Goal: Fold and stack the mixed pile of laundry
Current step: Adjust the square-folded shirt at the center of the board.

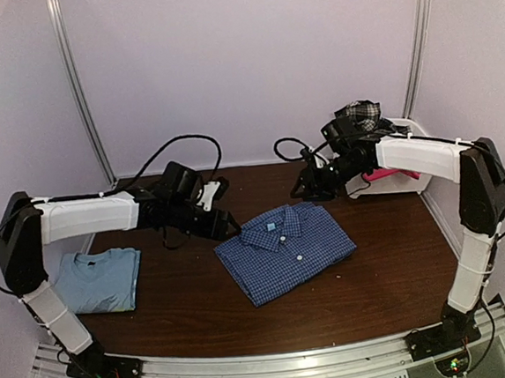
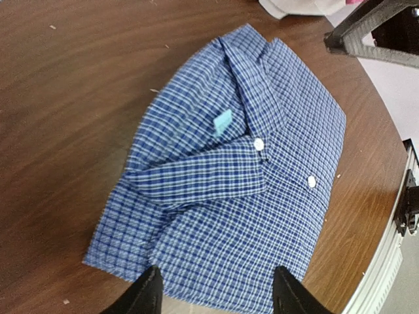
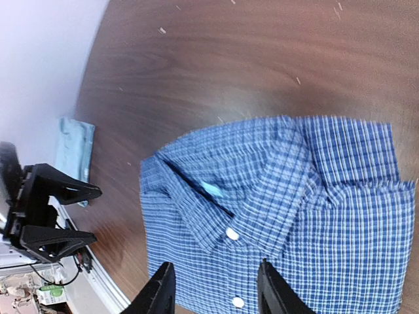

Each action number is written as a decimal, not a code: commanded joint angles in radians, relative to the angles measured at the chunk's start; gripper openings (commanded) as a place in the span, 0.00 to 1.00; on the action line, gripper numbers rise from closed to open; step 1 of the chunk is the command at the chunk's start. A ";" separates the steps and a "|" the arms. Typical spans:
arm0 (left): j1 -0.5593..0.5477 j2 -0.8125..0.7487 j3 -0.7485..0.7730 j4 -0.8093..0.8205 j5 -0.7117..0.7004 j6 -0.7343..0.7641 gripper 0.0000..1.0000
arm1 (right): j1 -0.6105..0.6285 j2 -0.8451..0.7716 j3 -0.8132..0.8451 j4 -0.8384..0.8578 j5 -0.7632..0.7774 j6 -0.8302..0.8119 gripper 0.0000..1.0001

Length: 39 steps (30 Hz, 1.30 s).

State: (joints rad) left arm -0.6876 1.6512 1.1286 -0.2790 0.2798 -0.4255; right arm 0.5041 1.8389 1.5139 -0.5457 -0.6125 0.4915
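Two arms reach over the brown worktop [image 1: 192,309] from the left and right sides of the overhead view, each carrying one tool.

One blue small-check button shirt [image 1: 285,252] lies folded flat in the middle of the worktop, collar toward the upper left of its bundle. In the left wrist view the shirt [image 2: 236,190] shows two white buttons [image 2: 259,144] down its front and one small light turquoise label [image 2: 222,122] inside the collar. One light blue T-shirt [image 1: 99,280] lies folded at the lower left, well apart from the checked shirt and partly under the left arm.

One white basket [image 1: 394,185] stands at the upper right. One black-and-white plaid piece [image 1: 361,113] sits on top of it, and one hot pink piece [image 1: 397,174] shows behind its wall. The right arm hides the rest of its contents.

The left tool [image 1: 225,225] hangs just beside the shirt's left edge. Its two fingers stand apart with nothing between them, seen clearly as a spread pair [image 3: 95,216] at the left of the right wrist view. The right tool [image 1: 310,184] hangs near the shirt's upper right, between it and the basket. Its two fingers [image 3: 160,291] are also parted and hold nothing, with the shirt [image 3: 281,196] filling the lower right of that view.
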 commanded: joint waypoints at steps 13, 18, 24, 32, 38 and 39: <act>0.120 0.257 0.020 -0.083 0.050 -0.010 0.45 | 0.296 0.050 -0.278 0.200 -0.237 0.067 0.43; 0.177 0.196 -0.002 -0.105 0.092 0.076 0.47 | 0.241 -0.096 -0.237 0.176 -0.286 0.042 0.48; 0.206 0.217 0.019 -0.125 0.112 0.094 0.52 | -0.009 -0.248 -0.447 0.226 -0.121 0.106 0.48; 0.206 0.260 0.032 -0.102 0.132 0.084 0.52 | -0.082 -0.060 -0.514 0.498 -0.186 0.247 0.73; 0.206 0.271 0.023 -0.085 0.127 0.074 0.53 | -0.080 0.068 -0.510 0.693 -0.259 0.366 0.74; 0.206 0.271 0.020 -0.080 0.127 0.073 0.53 | -0.076 0.084 -0.512 0.753 -0.284 0.401 0.71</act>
State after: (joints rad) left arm -0.4896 1.8961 1.1412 -0.3855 0.3973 -0.3569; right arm 0.4194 1.8790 0.9936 -0.0261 -0.8143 0.7723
